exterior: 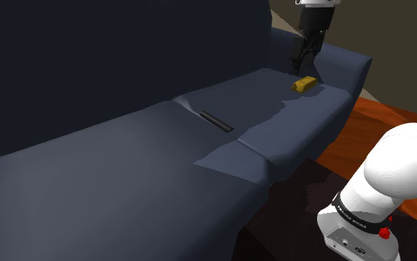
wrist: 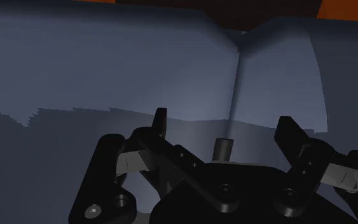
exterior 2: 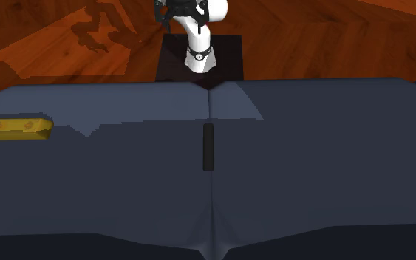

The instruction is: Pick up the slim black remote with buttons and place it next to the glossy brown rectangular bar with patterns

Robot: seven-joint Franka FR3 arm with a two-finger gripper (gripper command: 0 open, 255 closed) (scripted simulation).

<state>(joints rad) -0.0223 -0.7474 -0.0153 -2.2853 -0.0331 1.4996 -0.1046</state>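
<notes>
Pincer: released. We see its two fingers standing apart with nothing clasped between them. In the shoulder view it hangs high over the armrest end of the sofa, well apart from the remote.
Remote: we find it lying flat on the seat, on the seam where the two cushions meet, roughly midway between the front edge and the backrest.
Long axis: we read it as running along that seam, front to back of the seat. In the second exterior view it stands upright in the picture, one end toward the stand. In the shoulder view it slants from upper left to lower right.
Which end leads: we cannot tell, as the buttons are too dim to make out.
Bar: yellow-brown with patterns on top, it lies on the cushion at the second exterior view's left. Its length runs crosswise to the remote's, and the two are well apart.
Handling: we judge the remote light and stiff, with a thin hard casing that will not bend. It looks smooth enough to slip or swing if pinched near one end.
Underlay: we expect the soft cushion to give under the fingertips, which helps with so low a thing.
Where to take hold: we would grip across the narrow width at the middle, one finger on each long side, with the pincer's opening turned crosswise to the seam.
</notes>
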